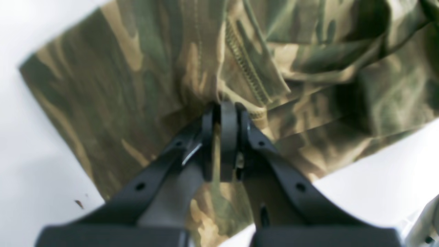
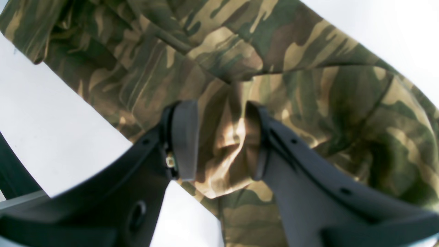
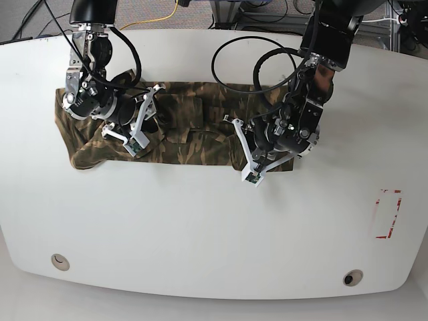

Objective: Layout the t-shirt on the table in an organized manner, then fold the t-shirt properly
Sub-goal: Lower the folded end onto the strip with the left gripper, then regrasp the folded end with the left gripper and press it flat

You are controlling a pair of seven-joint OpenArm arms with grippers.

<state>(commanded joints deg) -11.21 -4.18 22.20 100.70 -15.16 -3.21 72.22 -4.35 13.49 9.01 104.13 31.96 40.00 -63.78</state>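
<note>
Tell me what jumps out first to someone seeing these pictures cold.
The camouflage t-shirt stands out, stretched in a rumpled band across the far half of the glossy white table. Both arms are down on it: the left gripper is shut on a fold of cloth near one end, while the right gripper sits open around a bunched ridge near the other. A small red-marked rectangle sits alone toward the table's edge.

The t-shirt point(image 3: 194, 137) has green, brown and tan camouflage patches, the table point(image 3: 200, 227) is shiny white, and the small rectangle point(image 3: 388, 213) is red.
</note>
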